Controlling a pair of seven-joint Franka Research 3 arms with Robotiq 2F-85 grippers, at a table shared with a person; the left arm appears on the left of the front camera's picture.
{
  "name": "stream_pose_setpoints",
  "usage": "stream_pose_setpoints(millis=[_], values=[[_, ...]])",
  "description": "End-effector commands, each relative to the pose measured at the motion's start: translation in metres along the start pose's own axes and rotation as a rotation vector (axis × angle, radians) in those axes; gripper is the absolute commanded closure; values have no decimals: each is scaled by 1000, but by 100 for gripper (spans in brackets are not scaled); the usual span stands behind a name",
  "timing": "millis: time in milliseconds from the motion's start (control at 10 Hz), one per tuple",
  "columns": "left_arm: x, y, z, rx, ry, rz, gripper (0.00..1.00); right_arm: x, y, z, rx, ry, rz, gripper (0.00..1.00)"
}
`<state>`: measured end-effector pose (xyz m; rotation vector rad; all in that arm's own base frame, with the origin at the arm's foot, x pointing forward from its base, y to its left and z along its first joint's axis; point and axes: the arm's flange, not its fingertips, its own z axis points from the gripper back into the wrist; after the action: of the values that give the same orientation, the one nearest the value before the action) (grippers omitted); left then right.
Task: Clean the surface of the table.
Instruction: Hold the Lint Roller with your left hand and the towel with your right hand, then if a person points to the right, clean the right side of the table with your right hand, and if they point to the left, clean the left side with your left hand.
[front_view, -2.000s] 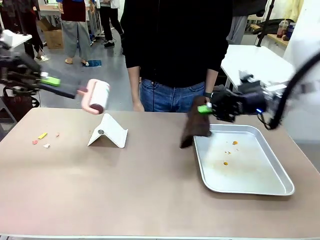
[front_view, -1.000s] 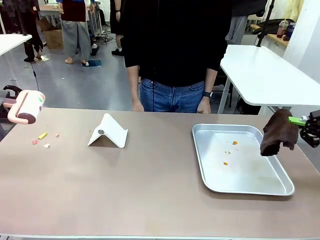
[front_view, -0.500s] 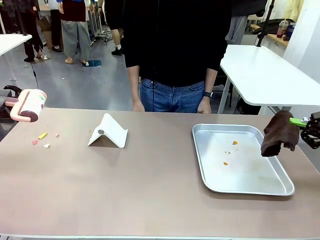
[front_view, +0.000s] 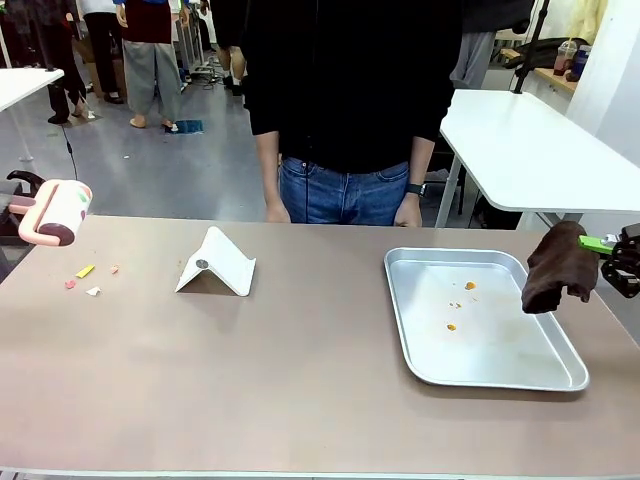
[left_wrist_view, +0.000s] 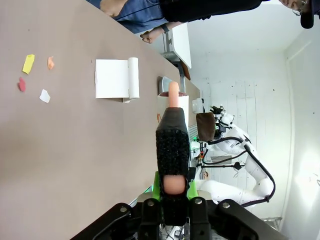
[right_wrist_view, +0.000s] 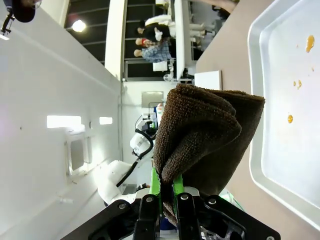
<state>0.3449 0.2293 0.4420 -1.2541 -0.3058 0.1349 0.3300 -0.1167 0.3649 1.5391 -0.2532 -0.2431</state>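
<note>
Looking across the table (front_view: 300, 390) in the front view: taupe, matte and smooth, with a thin pale edge along the bottom of the frame, it fills the lower half of the picture. At the left edge a pink lint roller (front_view: 55, 212) hangs above the table's corner, its handle running out of frame. The left wrist view picks it up: the left gripper (left_wrist_view: 173, 189) has its green pads clamped tight on the roller's black grip, and the roll itself is mostly hidden behind that grip.

Over at the right edge, the right gripper (front_view: 603, 243) is half cut off, pinching a brown cloth (front_view: 555, 265) that droops over the rim of the metal tray (front_view: 500, 379). In the right wrist view the fingers are narrow, closed on the cloth's folds, which cover the fingertips.

The tray lies flat at centre right and holds a few orange drops (front_view: 451, 326), too small to identify. Small coloured scraps (front_view: 85, 271) dot the table at the left, near a white folded stand (front_view: 217, 263). A person (front_view: 350, 100) stands at the far edge, cut off by the top of the frame.
</note>
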Motion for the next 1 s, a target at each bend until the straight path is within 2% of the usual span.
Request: stream_pose_setpoints(millis=[0,900], values=[[-2,-2,2,1,0,-17,85,0,4,-1,-3,2,10,100],[-2,-2,2,1,0,-17,85,0,4,-1,-3,2,10,100]])
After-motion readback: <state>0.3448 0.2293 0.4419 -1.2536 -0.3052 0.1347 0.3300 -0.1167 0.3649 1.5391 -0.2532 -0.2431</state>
